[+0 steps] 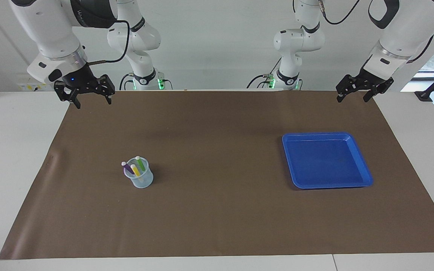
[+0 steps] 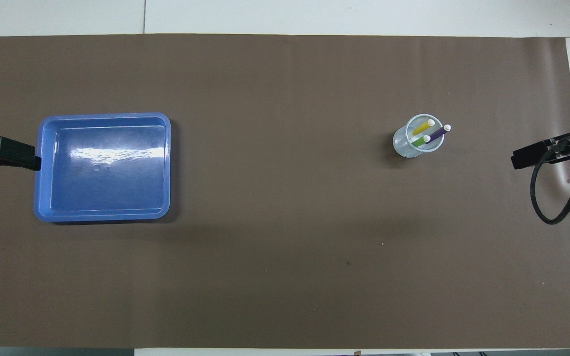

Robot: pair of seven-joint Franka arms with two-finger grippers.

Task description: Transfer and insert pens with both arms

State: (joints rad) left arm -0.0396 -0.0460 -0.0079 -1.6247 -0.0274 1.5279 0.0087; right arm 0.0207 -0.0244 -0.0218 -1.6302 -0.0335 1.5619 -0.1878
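Three pens stand tilted, pale caps up, in a clear cup [image 1: 139, 177] [image 2: 416, 143] toward the right arm's end of the table: a purple pen [image 1: 127, 168] [image 2: 438, 132], a green pen [image 1: 140, 163] [image 2: 420, 141] and a yellow pen [image 1: 135, 170] [image 2: 422, 128]. My right gripper [image 1: 93, 103] [image 2: 525, 157] hangs open and empty over the brown mat's edge at its own end. Over the mat's edge at the left arm's end, the left gripper [image 1: 352, 99] [image 2: 23, 154] is also open and empty. Both arms wait, well apart from the cup.
An empty blue tray [image 1: 326, 162] [image 2: 102, 183] lies toward the left arm's end. A brown mat [image 1: 217, 218] covers most of the white table. The white bases of the two arms, with green lights [image 1: 147, 75] [image 1: 286, 75], stand at the robots' edge. A black cable loop [image 2: 552, 212] hangs by the right gripper.
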